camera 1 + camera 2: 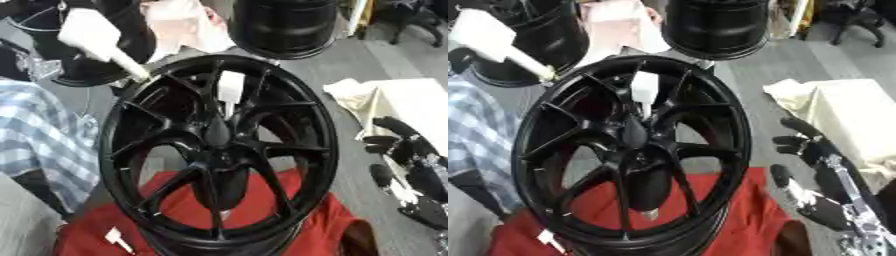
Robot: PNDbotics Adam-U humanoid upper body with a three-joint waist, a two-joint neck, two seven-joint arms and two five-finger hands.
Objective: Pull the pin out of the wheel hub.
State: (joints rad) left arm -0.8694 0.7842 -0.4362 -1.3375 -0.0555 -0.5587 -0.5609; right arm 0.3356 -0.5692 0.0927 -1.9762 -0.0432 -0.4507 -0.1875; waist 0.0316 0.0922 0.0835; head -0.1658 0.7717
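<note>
Left eye view: black wheel [219,150] stands tilted on a red cloth [289,225]; the white pin [229,90] sits at 12 o'clock above the hub [217,132], not yet pulled. At 3 o'clock my right hand [815,150] waits apart, fingers relaxed, holding nothing. Left hand at upper left; no containers visible.

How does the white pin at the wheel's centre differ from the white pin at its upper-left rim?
The centre pin is smaller and stands nearly upright over the hub of the black wheel. The rim pin is larger and slants, its narrow tip meeting the wheel's upper-left rim. Both are white, with a broad head tapering to a thin stem.
</note>
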